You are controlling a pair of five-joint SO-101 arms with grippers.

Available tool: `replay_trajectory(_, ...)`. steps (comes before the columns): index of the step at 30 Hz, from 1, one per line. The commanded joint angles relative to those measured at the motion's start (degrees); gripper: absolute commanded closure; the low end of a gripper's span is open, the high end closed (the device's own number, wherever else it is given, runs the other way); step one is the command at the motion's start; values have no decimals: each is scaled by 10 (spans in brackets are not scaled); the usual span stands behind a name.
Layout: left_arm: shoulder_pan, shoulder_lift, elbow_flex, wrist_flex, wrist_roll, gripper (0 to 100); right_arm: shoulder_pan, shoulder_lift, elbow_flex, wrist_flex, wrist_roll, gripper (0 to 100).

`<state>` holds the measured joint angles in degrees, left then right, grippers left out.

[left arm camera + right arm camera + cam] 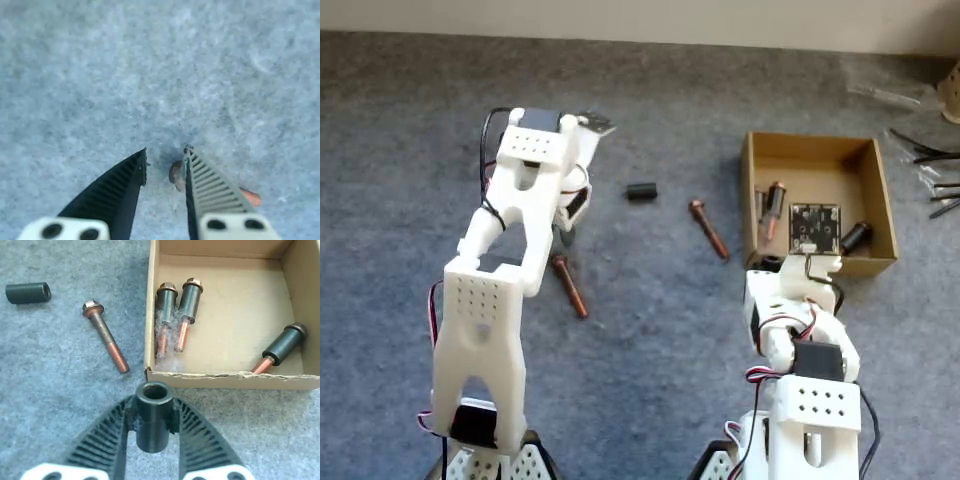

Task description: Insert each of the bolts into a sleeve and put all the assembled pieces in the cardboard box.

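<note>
The left claw (pixel 166 151) is spread, its tips down close to the grey table (pixel 100 75). A copper-coloured bolt (pixel 176 174) lies on the table with its head in the gap between the fingers, tight against one of them. Its shank runs off under that finger, and the threaded end shows again on the finger's outer side.

The right claw (pixel 154 404) is pinching a black sleeve (pixel 152 427). The sleeve is held upright with its bore open toward the camera, just outside the near wall of the cardboard box (pixel 220 374). Three assembled pieces (pixel 165 302) lie on the floor of the box: two side by side near one side wall, heads pointing the same way, and one slanted toward the opposite corner. Out on the table, a second bolt (pixel 104 335) lies near the box. A second sleeve (pixel 28 292) lies on its side farther off, beyond that bolt.
</note>
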<state>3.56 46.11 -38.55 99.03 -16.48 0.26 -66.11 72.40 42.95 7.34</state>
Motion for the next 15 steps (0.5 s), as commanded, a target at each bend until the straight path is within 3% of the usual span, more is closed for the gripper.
replay_trajectory(1, -9, -15, -22, 7, 46, 878, 1, -9, -4, -13, 8, 995)
replay_trajectory(6, -16, -15, -55, 11, 279, 887, 1, -9, -4, -13, 8, 995)
replay_trajectory(9, -16, -15, -55, 12, 424, 944, 1, -9, -4, -13, 8, 995)
replay_trajectory(12, -12, -16, -56, 15, 498, 997, 1, -9, -4, -13, 8, 995)
replay_trajectory(15, -4, -24, -51, 15, 520, 993, 1, -9, -4, -13, 8, 995)
